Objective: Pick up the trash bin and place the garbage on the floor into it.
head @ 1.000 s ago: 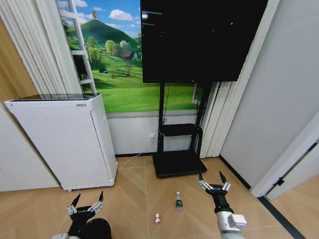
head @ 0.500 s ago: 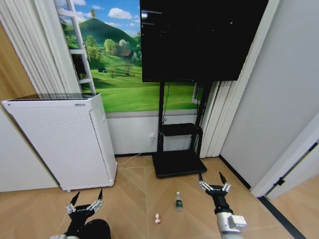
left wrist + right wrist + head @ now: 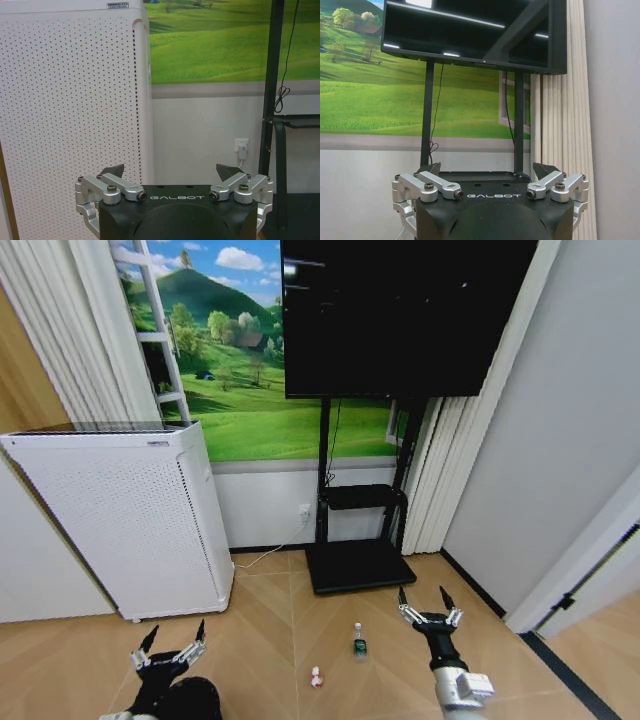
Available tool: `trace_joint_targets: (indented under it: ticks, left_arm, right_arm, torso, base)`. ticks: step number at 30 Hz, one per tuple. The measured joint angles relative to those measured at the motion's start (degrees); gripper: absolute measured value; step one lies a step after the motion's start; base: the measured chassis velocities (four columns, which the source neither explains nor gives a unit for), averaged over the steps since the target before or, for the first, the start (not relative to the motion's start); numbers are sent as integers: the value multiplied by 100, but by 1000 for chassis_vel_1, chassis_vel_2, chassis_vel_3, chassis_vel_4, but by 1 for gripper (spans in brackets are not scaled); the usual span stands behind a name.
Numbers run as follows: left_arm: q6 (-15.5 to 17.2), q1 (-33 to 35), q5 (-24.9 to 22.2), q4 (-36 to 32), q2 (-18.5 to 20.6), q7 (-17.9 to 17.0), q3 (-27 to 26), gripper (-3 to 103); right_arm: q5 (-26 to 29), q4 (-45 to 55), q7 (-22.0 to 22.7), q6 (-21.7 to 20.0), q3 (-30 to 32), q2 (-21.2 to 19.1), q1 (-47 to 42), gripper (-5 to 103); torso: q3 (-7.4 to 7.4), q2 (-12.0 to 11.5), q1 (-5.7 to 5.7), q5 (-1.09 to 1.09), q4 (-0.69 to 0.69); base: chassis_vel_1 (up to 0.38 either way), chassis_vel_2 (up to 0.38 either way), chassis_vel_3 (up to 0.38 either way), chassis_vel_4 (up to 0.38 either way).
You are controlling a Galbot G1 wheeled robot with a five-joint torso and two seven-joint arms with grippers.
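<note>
On the floor (image 3: pixel 262 612), a clear bottle (image 3: pixel 358 641) with a green label and white cap stands just ahead of me. A tiny red-and-white piece (image 3: pixel 316 676) lies a little nearer and to its left. The trash bin is out of view. My left gripper (image 3: pixel 177 633) hangs open low on the left, well left of the litter. My right gripper (image 3: pixel 422 597) is open just right of the bottle and holds nothing. In the wrist views, the left gripper (image 3: pixel 170 172) faces a white appliance and the right gripper (image 3: pixel 487 170) faces a TV stand.
A tall white perforated appliance (image 3: pixel 120 520) stands at the left against the wall. A black TV (image 3: pixel 400 320) on a stand with a flat base (image 3: pixel 360 566) is straight ahead. A grey wall (image 3: pixel 560 440) and door frame (image 3: pixel 575 570) close the right side.
The whole picture has shifted slightly, so the camera has moved a little. Both grippers stay open in the same pose, and the litter lies where it was.
</note>
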Motion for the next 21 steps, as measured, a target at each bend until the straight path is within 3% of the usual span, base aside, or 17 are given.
trace_joint_targets:
  ticks: [21]
  left_arm:
    - [-249, 35, 98, -12, 0, 175, 35, 100]
  right_arm:
    - [52, 25, -270, 174, -37, 17, -41, 100]
  torso:
    - [-317, -535, -218, 0, 0]
  base:
    - [0, 0, 0, 0]
